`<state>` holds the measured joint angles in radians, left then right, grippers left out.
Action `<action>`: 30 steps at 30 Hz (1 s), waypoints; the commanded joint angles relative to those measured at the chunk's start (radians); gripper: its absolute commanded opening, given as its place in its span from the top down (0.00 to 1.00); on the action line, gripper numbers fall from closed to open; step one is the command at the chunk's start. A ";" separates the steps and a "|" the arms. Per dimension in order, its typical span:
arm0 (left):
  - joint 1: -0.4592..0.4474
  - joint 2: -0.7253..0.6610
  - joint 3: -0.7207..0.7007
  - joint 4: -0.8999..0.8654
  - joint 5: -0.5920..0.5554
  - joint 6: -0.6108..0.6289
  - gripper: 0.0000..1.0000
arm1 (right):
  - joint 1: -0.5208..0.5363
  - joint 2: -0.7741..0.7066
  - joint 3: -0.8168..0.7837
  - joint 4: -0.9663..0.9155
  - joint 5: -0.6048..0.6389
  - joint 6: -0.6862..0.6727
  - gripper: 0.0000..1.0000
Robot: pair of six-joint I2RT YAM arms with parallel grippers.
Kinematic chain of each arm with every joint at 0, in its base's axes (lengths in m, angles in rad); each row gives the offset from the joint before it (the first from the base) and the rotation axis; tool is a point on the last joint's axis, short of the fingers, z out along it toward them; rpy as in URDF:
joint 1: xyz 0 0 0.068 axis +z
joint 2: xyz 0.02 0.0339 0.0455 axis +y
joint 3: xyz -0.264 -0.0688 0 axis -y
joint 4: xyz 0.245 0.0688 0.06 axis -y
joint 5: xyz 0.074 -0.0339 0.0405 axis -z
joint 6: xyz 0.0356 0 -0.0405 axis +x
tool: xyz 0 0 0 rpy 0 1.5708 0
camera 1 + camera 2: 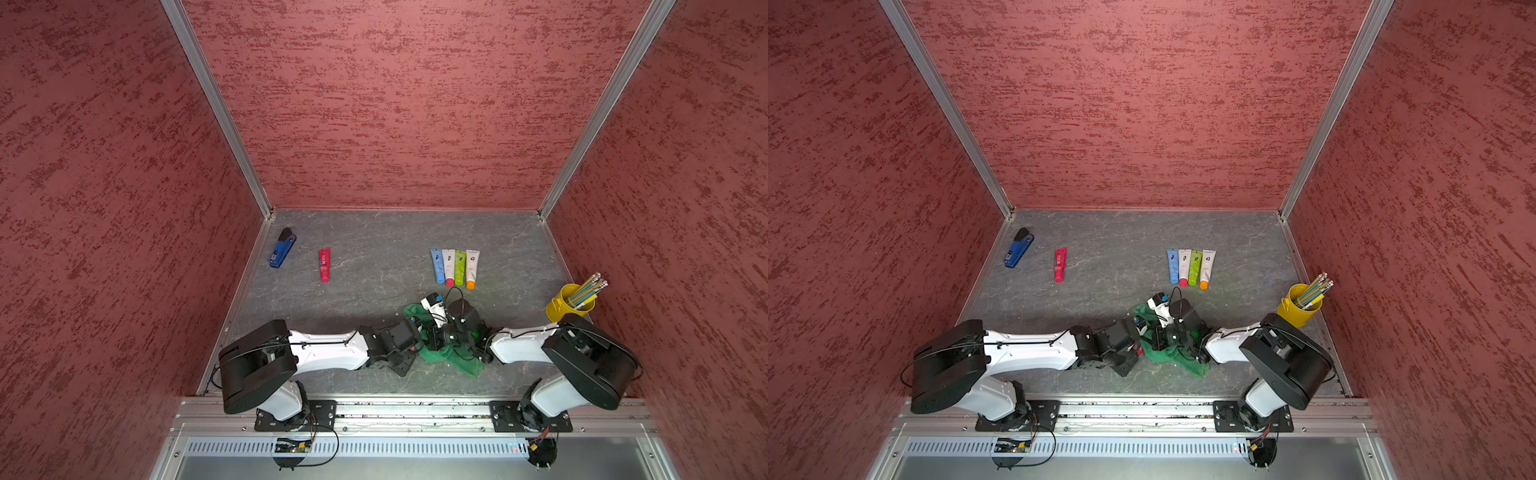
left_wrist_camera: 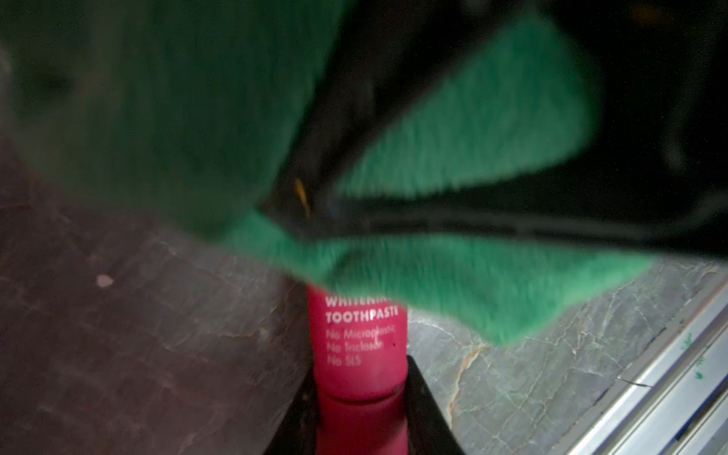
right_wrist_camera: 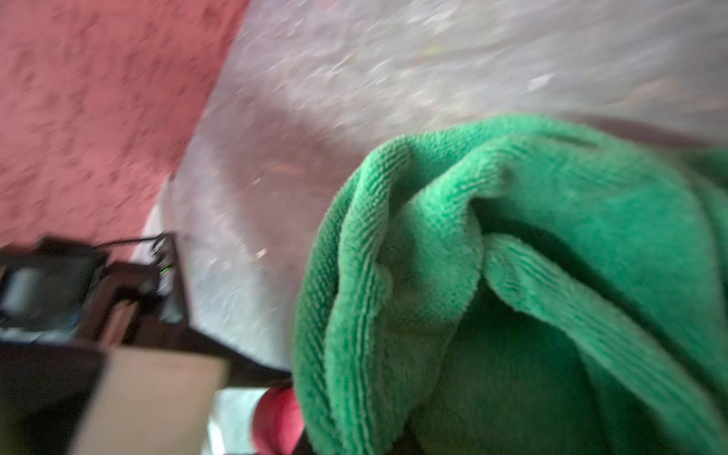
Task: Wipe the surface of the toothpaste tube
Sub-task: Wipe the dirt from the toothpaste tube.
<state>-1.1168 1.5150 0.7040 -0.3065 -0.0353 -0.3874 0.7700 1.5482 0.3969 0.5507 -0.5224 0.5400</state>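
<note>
In the left wrist view my left gripper (image 2: pixel 360 380) is shut on the lower end of a pink-red toothpaste tube (image 2: pixel 356 346) with white lettering. The green cloth (image 2: pixel 453 283) drapes over the tube's far part and hides it. My right gripper (image 2: pixel 311 212) comes in from the other side, its black fingers pinched shut on the cloth. The right wrist view shows the bunched cloth (image 3: pixel 512 275) hiding those fingers, with the tube's red end (image 3: pixel 275 421) beside it. In both top views the two grippers meet over the cloth (image 1: pixel 457 363) (image 1: pixel 1177 359) near the table's front.
A second red tube (image 1: pixel 324 264) lies at the back left next to a blue stapler (image 1: pixel 282 248). Several coloured tubes (image 1: pixel 455 268) lie in a row at the back right. A yellow cup of pencils (image 1: pixel 571 305) stands by the right wall. The metal front rail (image 2: pixel 669 374) is close.
</note>
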 commanded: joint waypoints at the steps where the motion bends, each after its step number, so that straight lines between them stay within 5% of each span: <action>1: 0.003 0.033 -0.012 0.052 -0.049 0.028 1.00 | 0.047 0.045 -0.017 -0.028 -0.215 0.035 1.00; 10: 0.000 -0.002 -0.038 0.052 -0.066 0.013 1.00 | -0.068 0.073 0.044 -0.367 0.167 -0.051 1.00; 20: -0.011 -0.065 -0.079 0.031 -0.104 -0.028 1.00 | -0.150 -0.006 0.106 -0.489 0.466 -0.027 1.00; 26: -0.009 -0.044 -0.069 0.036 -0.112 -0.027 1.00 | -0.164 -0.028 0.119 -0.513 0.484 -0.059 1.00; 30: -0.010 -0.028 -0.063 0.037 -0.118 -0.028 1.00 | -0.160 -0.052 0.092 -0.467 0.367 -0.081 1.00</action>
<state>-1.1282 1.4719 0.6411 -0.2447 -0.1162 -0.3988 0.6220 1.5074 0.5182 0.1680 -0.1623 0.4957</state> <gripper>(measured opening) 0.293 0.085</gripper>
